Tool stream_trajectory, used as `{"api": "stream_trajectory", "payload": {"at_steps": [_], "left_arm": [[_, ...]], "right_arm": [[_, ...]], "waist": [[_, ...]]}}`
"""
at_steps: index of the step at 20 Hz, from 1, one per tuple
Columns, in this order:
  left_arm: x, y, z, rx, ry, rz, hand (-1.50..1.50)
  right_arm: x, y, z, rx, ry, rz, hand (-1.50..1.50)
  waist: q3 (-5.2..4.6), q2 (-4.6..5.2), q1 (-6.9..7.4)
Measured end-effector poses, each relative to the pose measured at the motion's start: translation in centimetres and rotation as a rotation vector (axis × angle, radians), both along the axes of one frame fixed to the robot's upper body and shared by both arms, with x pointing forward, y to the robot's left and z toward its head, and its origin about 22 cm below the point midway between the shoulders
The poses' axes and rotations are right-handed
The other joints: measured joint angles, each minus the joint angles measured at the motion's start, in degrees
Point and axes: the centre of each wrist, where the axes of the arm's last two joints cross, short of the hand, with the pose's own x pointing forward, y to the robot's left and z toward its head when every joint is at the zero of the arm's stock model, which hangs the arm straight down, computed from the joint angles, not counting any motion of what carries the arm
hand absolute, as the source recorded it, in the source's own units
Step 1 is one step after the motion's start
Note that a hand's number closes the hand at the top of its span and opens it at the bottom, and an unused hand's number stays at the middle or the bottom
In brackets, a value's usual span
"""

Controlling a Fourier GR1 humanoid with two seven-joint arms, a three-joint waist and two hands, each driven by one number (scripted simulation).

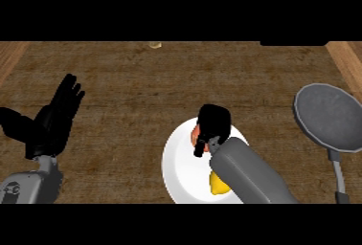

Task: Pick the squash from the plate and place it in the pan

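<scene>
A white plate (176,165) lies on the brown counter at lower centre. Two things show on it: a yellow one (218,185) beside my right forearm and the orange-red squash (194,136) at the hand's left side. My right hand (214,122) hangs over the plate's far half, right above the squash. Whether it touches the squash is hidden. The dark grey pan (329,117) lies at the right, apart from the plate, with its handle (338,170) pointing toward me. My left hand (53,119) rests open at the left, fingers up.
Wooden borders run along the counter's left (10,57) and right (346,60) sides. A small tan object (155,45) sits at the far edge. A strip of bare counter (272,124) separates plate and pan.
</scene>
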Motion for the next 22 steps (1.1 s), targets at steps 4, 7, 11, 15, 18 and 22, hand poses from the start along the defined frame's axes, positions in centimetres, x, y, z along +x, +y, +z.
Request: {"api": "stream_trajectory", "payload": {"at_steps": [4, 7, 11, 15, 18, 22], "left_arm": [[-0.4, -0.4, -0.5, -0.011, 0.008, -0.002, 0.0], [-0.2, -0.4, -0.4, -0.006, 0.008, 0.002, 0.0], [-0.2, -0.3, -0.3, 0.0, 0.009, 0.016, 0.0], [-0.5, 0.4, 0.0, -0.007, 0.016, 0.018, 0.0], [-0.4, 0.6, -0.1, -0.002, 0.012, 0.018, 0.0], [-0.2, 0.1, 0.3, -0.003, 0.014, 0.008, 0.0]], "right_arm": [[0.3, -2.0, 1.5, 0.021, -0.034, -0.027, 1.5], [0.0, -2.3, 3.2, -0.043, -0.146, -0.033, 1.5], [-0.2, -2.7, 7.0, -0.139, -0.338, -0.024, 1.5], [-1.5, -2.9, 11.2, -0.189, -0.501, -0.009, 1.5], [-2.4, -3.4, 14.0, -0.183, -0.569, -0.019, 1.5], [-2.3, -5.1, 17.0, -0.168, -0.629, -0.071, 1.5]], "waist": [[0.06, 0.1, -0.18], [0.06, 0.03, -0.51], [0.05, -0.2, -0.97], [0.04, -0.31, -1.14], [0.04, -0.17, -0.97], [0.06, -0.01, -0.67]]}}
